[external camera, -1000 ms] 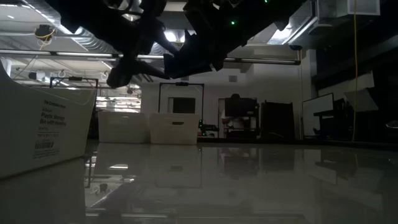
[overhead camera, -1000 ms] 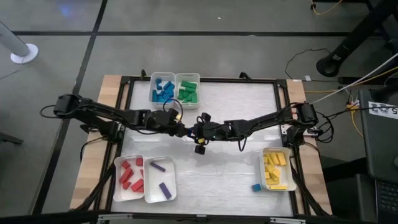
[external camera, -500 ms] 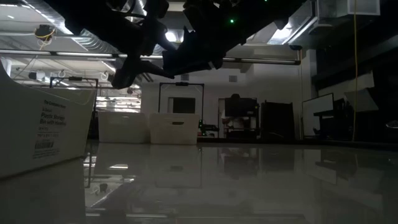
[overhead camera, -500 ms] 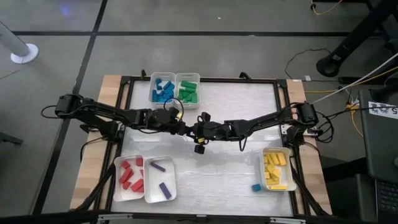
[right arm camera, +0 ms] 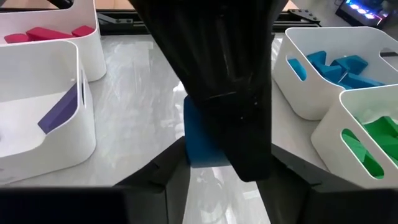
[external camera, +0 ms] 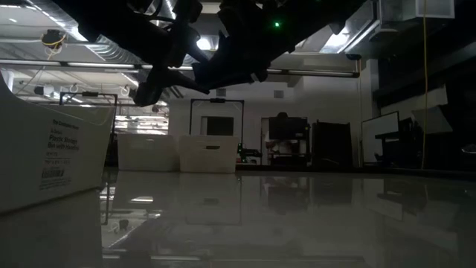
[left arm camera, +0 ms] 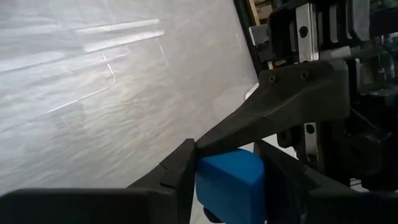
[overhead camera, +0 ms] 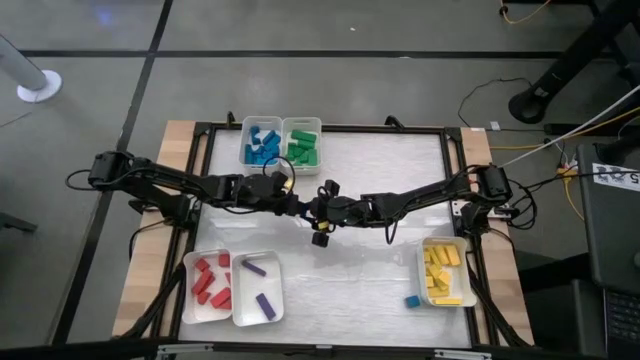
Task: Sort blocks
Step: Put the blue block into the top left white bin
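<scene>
A blue block (left arm camera: 227,177) hangs over the middle of the table, where my two grippers meet. My left gripper (left arm camera: 230,168) comes from the table's left and is shut on it. My right gripper (right arm camera: 221,165) comes from the table's right and stands at the same block (right arm camera: 199,140); part of it (left arm camera: 273,118) lies against the block's far upper edge. In the high view the arms meet at mid-table, left (overhead camera: 298,208) and right (overhead camera: 316,210), and hide the block. Another blue block (overhead camera: 411,300) lies loose on the table by the yellow tray. My left gripper pinches the blue block between its two fingers, on two opposite sides (left arm camera: 202,177). The fingers come from the table's left, slanting slightly downward. The block is lifted clear of the table.
White trays hold sorted blocks: blue (overhead camera: 262,145) and green (overhead camera: 302,145) at the far edge, red (overhead camera: 210,280) and purple (overhead camera: 258,290) at the near left, yellow (overhead camera: 443,272) at the near right. The table's middle, under the grippers, is bare.
In the low view my left gripper's fingers have drawn in around the block held at mid-table. Both arms have otherwise kept their place and the block has stayed clear of the table.
</scene>
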You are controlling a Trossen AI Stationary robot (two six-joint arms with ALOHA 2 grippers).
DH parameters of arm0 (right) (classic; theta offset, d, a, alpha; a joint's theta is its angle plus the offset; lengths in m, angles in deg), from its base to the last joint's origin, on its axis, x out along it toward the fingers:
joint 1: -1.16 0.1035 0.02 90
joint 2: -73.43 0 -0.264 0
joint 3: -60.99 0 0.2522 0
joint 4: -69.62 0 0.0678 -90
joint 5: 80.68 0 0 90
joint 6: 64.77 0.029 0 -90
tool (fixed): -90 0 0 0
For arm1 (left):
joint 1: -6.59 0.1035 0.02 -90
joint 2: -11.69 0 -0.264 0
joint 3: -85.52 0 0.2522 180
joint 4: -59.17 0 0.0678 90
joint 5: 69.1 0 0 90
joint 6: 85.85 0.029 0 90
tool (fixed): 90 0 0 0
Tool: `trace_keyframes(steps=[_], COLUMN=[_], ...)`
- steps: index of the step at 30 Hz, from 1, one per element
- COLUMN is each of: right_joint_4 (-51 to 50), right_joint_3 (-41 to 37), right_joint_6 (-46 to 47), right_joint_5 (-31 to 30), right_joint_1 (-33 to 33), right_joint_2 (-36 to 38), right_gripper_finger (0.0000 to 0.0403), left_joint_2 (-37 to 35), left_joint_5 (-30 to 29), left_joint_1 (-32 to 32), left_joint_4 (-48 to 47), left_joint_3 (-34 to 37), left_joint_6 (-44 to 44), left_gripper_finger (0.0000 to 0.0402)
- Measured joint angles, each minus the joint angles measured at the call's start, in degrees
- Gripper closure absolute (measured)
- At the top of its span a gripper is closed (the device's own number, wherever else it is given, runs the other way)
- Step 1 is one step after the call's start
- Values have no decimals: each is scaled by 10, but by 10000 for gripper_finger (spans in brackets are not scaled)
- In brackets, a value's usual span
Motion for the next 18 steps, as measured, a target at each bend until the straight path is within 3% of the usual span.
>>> trace_keyframes(steps=[13, 18], right_joint_4=[-2, -13], right_joint_3=[0, 0], right_joint_6=[-1, -53], right_joint_5=[24, 27], right_joint_1=[0, 0], right_joint_2=[0, 5], right_gripper_finger=[167, 148], left_joint_2=[0, 0], left_joint_5=[2, 13], left_joint_1=[0, 0], left_joint_4=[-5, -8], left_joint_3=[0, 0], left_joint_6=[4, 4], left_gripper_finger=[282, 283])
